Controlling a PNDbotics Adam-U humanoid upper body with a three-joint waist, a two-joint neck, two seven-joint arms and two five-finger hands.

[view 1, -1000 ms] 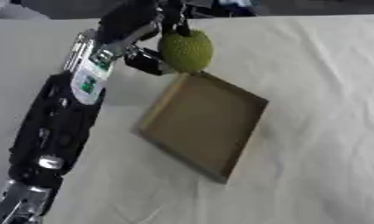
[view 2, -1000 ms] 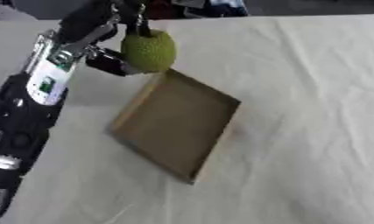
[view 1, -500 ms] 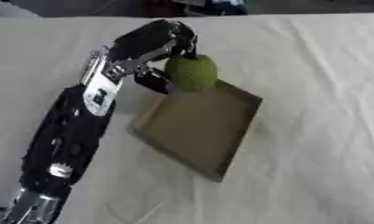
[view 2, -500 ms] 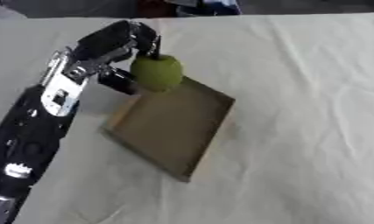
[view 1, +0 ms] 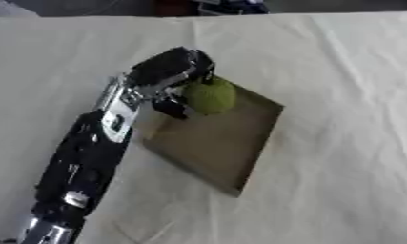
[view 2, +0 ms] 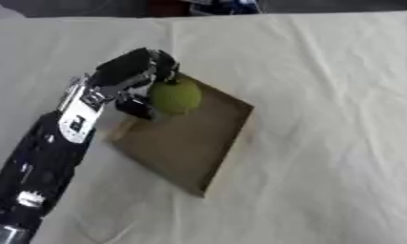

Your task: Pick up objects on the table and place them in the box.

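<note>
My left hand [view 1: 169,76] reaches in from the lower left and is shut on a round green fruit [view 1: 209,96]. It holds the fruit over the far left corner of a shallow brown cardboard box [view 1: 215,143], which lies askew on the cream tablecloth. I cannot tell whether the fruit touches the box floor. The inside of the box shows nothing else. My right hand is in neither view.
A cream tablecloth [view 1: 348,86] with creases covers the table all around the box. Dark shapes [view 1: 231,5] lie beyond the table's far edge.
My left hand has carried the green fruit down and towards me, from beyond the box's far corner to over its inside. The whole picture has also shifted.
</note>
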